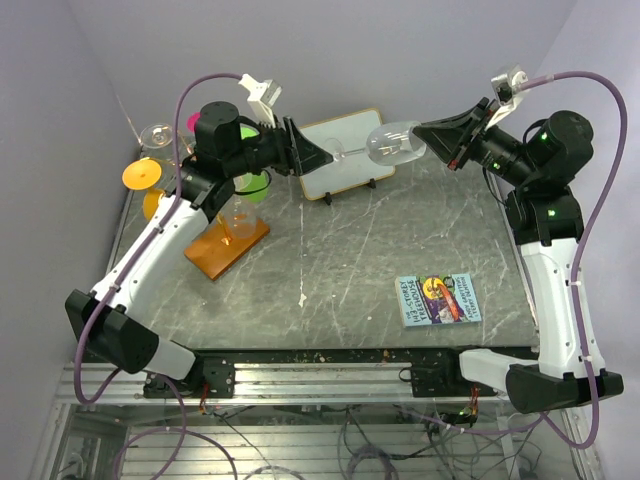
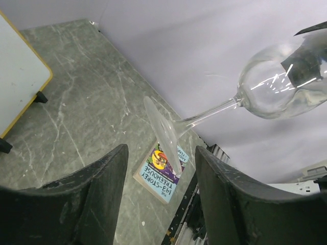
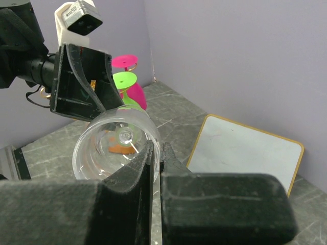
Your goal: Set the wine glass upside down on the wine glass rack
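— Where is the wine glass (image 1: 392,143) right now?
— Upper centre of my overhead view. It lies sideways in the air above the bench (image 1: 330,255), in front of the whiteboard (image 1: 350,168). My right jaws are clamped on the rim of its bowl.
— And your left side?
— The left jaws are spread wide, with the glass's foot at the gap between them. I see no contact.
— The rack?
— The rack (image 1: 215,255) stands at the left of the frame, behind my left arm (image 1: 150,250), with coloured glasses (image 1: 143,173) on it.
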Robot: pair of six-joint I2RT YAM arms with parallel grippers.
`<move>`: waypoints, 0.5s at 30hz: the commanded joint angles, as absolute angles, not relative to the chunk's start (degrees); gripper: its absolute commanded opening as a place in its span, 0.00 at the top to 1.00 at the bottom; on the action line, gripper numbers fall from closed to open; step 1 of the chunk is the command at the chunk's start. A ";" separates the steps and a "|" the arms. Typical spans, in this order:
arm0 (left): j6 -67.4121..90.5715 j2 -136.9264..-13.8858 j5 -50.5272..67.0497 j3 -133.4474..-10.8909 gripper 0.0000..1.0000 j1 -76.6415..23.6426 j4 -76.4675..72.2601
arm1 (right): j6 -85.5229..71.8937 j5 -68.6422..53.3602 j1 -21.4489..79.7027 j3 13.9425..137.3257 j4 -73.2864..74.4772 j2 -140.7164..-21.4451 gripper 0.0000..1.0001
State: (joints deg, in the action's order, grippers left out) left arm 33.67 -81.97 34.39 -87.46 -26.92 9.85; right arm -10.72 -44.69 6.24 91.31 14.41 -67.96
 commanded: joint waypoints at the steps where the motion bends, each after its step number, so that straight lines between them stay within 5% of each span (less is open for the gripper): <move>1: 34.90 -83.27 37.06 -87.61 0.37 -27.80 7.21 | -11.45 -45.40 6.50 91.67 11.42 -66.54 1.00; 15: 36.05 -84.64 38.54 -87.88 0.77 -29.30 7.21 | -10.55 -45.54 6.46 90.19 10.98 -66.98 1.00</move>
